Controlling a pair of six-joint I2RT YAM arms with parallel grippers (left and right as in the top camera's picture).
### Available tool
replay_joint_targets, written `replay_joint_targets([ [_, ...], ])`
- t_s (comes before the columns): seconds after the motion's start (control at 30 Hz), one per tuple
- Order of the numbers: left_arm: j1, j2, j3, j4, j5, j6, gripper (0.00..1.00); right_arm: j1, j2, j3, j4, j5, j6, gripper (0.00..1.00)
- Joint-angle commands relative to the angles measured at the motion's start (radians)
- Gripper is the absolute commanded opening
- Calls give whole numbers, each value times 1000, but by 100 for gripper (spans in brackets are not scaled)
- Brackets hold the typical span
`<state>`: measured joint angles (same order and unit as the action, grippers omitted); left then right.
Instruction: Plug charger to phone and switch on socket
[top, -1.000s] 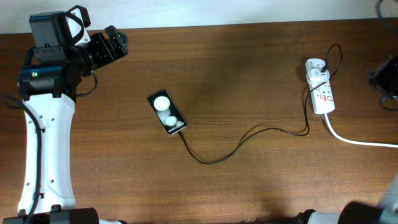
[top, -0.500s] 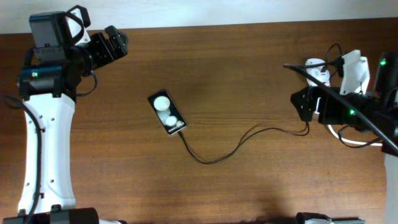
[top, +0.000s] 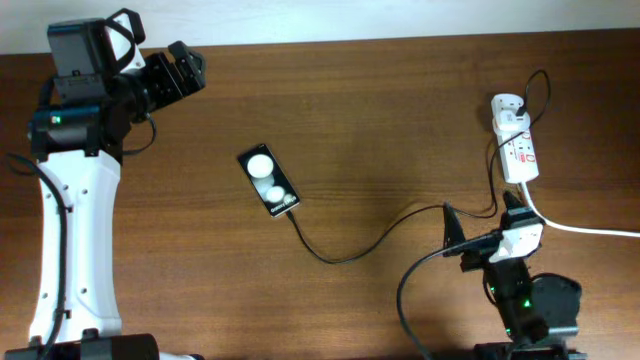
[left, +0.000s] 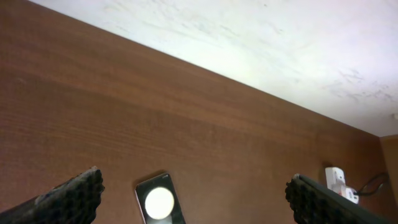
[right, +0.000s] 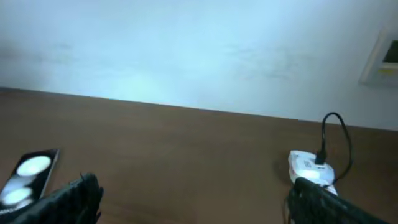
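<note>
Light and limp, the charger (top: 340, 260) trails across the worktop (top: 400, 110) from the socket (top: 517, 140) to the lettered end of the phone (top: 269, 181), probably best pinched behind its stiff tip; left hand (left: 194, 198) and right hand (right: 194, 198) both hang spread, empty.

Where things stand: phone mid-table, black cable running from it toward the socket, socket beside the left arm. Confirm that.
Wrong on the socket: the overhead view shows it at the table's right side, far from the left arm. The rest holds: phone mid-table, charger cable running from it toward the socket.
</note>
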<state>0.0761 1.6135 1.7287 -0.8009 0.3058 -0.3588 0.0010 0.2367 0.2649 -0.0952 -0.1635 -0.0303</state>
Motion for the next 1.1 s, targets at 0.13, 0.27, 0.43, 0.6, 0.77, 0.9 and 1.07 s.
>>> replay_joint_targets([
  [0.13, 3, 3, -6, 2, 0, 16, 99, 5, -190, -230, 118, 34, 0, 98],
  [0.27, 3, 3, -6, 2, 0, 16, 99, -2, -233, -259, 24, 38, 1, 99],
  [0.43, 3, 3, -7, 2, 0, 16, 99, -3, -233, -259, 27, 38, 11, 99],
  [0.6, 3, 3, -6, 2, 0, 16, 99, -3, -233, -259, 27, 38, 11, 99],
  [0.77, 4, 6, -8, -110, -142, 16, 99, -3, -233, -259, 27, 38, 11, 99],
  [0.9, 3, -85, -88, -212, -352, 17, 99, -3, -233, -259, 27, 38, 11, 99],
  [1.07, 3, -474, -679, 328, -130, 344, 99, -3, -233, -259, 27, 38, 11, 99],
])
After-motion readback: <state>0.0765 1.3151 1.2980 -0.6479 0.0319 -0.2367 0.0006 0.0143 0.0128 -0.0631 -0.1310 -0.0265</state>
